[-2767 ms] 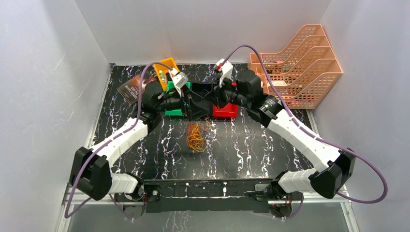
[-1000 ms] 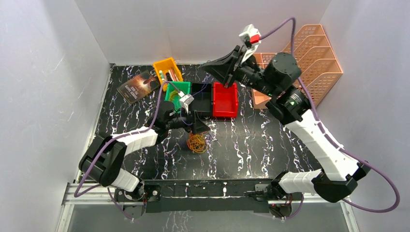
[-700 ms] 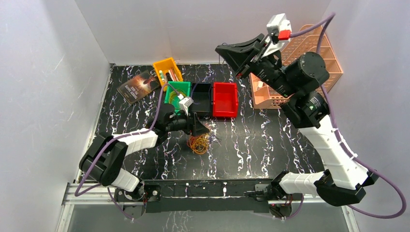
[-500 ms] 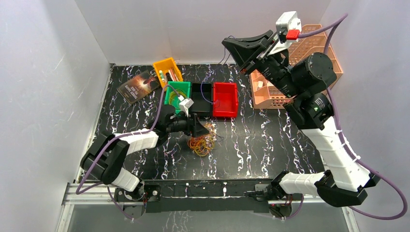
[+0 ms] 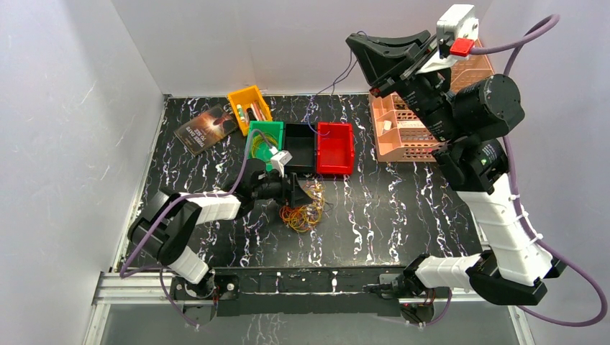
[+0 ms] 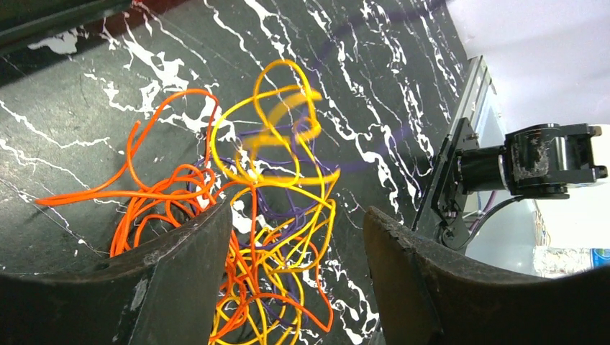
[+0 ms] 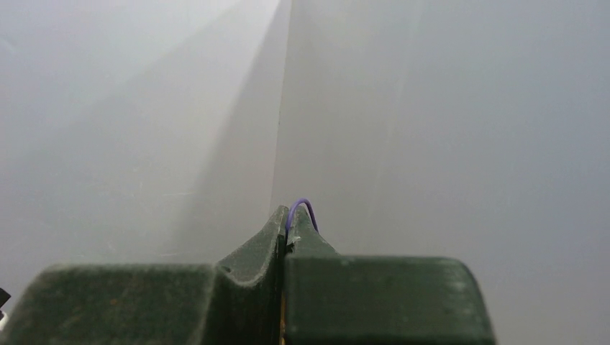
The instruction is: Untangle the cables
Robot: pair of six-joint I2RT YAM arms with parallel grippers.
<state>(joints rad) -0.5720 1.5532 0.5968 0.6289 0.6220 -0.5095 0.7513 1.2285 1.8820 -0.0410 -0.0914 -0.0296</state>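
My right pincer (image 7: 286,219) was clamped shut on the end of a thin purple wire strand (image 5: 332,85), high above the far side of the black, white-veined surface (image 5: 388,215). From there the strand ran down and to my left, clear of the tangled bunch of thin yellow, orange and red cables (image 5: 302,212). My left pincer (image 6: 295,237), jaws apart and holding nothing, hung low astride that bunch, by far the nearer arm.
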